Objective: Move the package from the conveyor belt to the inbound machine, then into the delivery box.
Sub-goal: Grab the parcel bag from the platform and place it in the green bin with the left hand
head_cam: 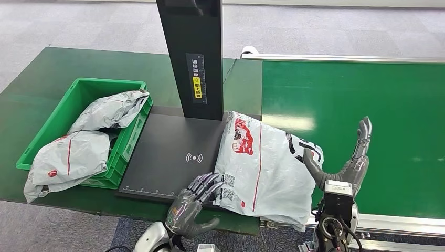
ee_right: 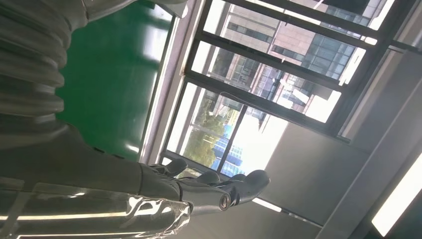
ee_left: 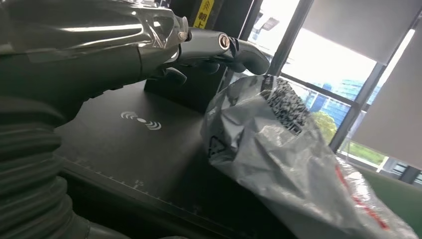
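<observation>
Touching package (head_cam: 262, 168) – left hand (head_cam: 191, 206); right hand (head_cam: 349, 163) apart.

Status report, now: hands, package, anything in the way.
Left hand open at the package edge. Right hand open beside it. Package straddles scanner plate and conveyor belt. Green bin holds two bags.

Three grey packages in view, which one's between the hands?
The big package lying half on the black scanner plate, half on the belt. The other two lie at the green bin: one inside, one draped over its near rim.
</observation>
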